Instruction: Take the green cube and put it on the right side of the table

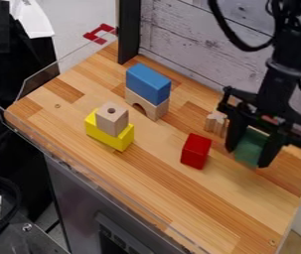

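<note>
At the right of the view, the black gripper (248,158) hangs down over the wooden table (173,183). Its two fingers are shut on the green cube (249,146), one at each side, and they cover its left and right edges. The cube's lower edge is close to the table surface; whether it touches the wood I cannot tell.
A red block (195,151) lies left of the gripper, with a small wooden piece (215,123) behind. Farther left are a blue block (148,83) on a wooden arch (146,103) and a wooden block (112,119) on a yellow one (109,136).
</note>
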### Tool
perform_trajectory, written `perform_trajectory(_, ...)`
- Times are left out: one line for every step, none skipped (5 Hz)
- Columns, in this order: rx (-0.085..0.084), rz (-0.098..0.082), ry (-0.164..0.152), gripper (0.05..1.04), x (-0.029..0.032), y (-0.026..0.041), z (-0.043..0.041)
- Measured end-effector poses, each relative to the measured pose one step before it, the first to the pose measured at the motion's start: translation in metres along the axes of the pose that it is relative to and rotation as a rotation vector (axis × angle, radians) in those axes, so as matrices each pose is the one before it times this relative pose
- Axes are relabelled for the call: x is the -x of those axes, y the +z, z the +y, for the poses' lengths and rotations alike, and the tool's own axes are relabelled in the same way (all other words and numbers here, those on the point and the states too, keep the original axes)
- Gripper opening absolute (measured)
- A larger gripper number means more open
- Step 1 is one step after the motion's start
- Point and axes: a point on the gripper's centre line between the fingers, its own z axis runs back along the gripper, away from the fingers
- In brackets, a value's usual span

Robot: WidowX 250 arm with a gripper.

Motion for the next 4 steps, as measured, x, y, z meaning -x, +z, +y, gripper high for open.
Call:
perform_trajectory(0.0033,0.0226,0.0197,0.562,-0.00114,-0.00927,0.00321)
perform_trajectory(0.0059,0.0215,0.0126,0.562,0.00197,-0.00760,0.00454)
perform_trajectory(0.0012,0.0098,0.0160,0.562,-0.00117,-0.00263,0.00533)
perform_trajectory(0.0059,0.0018,-0.0024,0.562,-0.00006,-0.00076,-0.00040)
